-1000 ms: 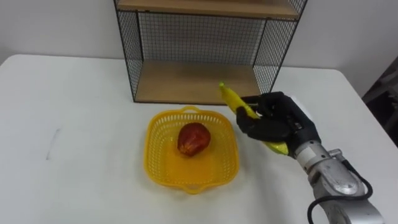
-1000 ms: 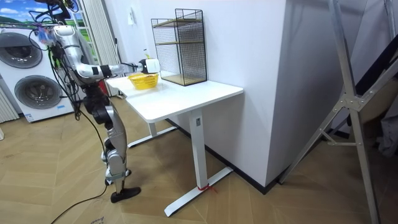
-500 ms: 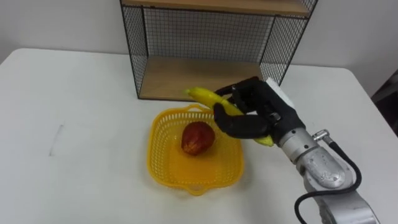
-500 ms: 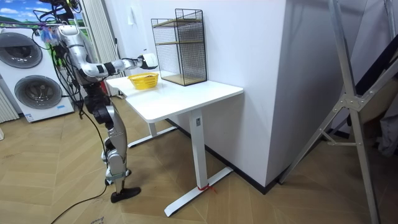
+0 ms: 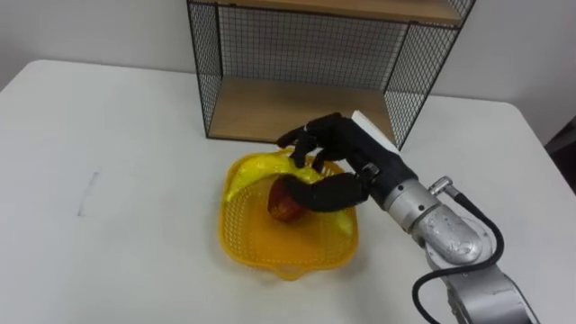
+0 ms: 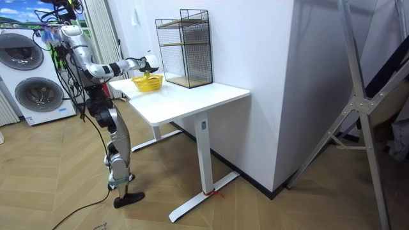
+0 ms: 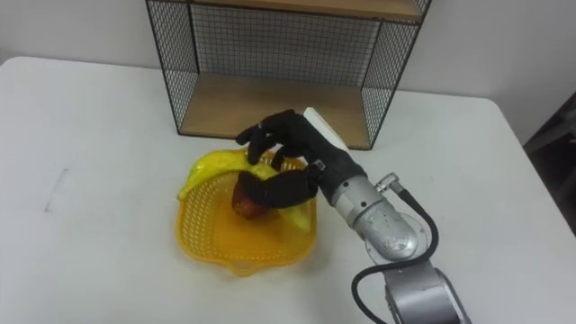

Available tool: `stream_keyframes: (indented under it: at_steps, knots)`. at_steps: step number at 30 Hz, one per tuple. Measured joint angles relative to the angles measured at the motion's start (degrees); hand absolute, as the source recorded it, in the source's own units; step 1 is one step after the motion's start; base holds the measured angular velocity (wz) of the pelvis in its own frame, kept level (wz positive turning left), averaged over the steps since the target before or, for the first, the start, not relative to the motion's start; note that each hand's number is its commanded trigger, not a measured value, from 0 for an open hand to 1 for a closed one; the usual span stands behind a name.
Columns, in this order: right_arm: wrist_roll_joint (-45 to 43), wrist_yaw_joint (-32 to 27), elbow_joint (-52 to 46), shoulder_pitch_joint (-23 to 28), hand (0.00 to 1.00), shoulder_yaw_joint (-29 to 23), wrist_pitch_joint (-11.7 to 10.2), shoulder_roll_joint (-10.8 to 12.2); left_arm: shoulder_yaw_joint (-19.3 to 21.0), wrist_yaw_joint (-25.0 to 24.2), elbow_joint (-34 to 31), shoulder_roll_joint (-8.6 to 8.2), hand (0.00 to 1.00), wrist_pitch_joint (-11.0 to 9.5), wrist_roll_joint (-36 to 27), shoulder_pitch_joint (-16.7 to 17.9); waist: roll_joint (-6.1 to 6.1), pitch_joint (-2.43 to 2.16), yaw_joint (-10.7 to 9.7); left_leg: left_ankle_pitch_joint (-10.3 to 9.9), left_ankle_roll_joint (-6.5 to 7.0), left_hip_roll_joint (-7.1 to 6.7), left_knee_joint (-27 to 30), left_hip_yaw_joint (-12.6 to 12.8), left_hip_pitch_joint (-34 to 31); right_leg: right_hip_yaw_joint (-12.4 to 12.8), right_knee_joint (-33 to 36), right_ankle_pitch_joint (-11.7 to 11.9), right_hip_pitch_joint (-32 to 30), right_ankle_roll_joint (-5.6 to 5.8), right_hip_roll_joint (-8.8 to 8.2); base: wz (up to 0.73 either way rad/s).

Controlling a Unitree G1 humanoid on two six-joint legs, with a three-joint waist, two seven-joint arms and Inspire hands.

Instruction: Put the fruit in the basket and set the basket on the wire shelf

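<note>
There is one banana (image 5: pixel 255 169), and my right hand (image 5: pixel 349 164) has it: fingers curled over the top, thumb under it, closed round its middle. It hangs low over the back of the one yellow basket (image 5: pixel 270 263), its free end reaching out past the basket's rear left rim. I cannot tell whether it touches the rim.

One red apple (image 5: pixel 284 203) lies inside the basket, just under my thumb and partly hidden by it.

Just behind the basket stands one black wire shelf (image 5: pixel 206 81) with three wooden boards, the lowest one (image 5: pixel 288 112) bare.

Basket and shelf stand on one white table (image 5: pixel 117 243), which bears one faint grey mark (image 5: pixel 87 192) well to my left.

In the room view I stand at the table's end on the room view's left, arm stretched over the basket.
</note>
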Motion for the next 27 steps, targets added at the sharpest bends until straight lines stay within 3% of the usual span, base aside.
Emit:
stream_keyframes:
  at_steps: [19,27]
  knots:
    - [-1.4,-0.5,5.2,0.7,0.00,0.8,0.1,-0.2,-0.3,0.0,-0.1,0.10,0.00,0.0,-0.6,-0.2,0.08,0.03,-0.9,0.0,-0.01,0.02,-0.1,-0.1,0.5,-0.4,-0.2,0.0,0.8,0.01,-0.02,0.00]
    - [-1.3,-2.0,7.1,1.7,0.00,0.2,0.0,-0.4,0.0,0.3,0.0,0.24,0.00,0.0,-2.9,0.1,0.69,-0.14,-3.0,0.0,0.00,-0.03,0.1,-0.4,0.4,-0.9,-0.1,0.0,0.9,0.01,-0.18,0.02]
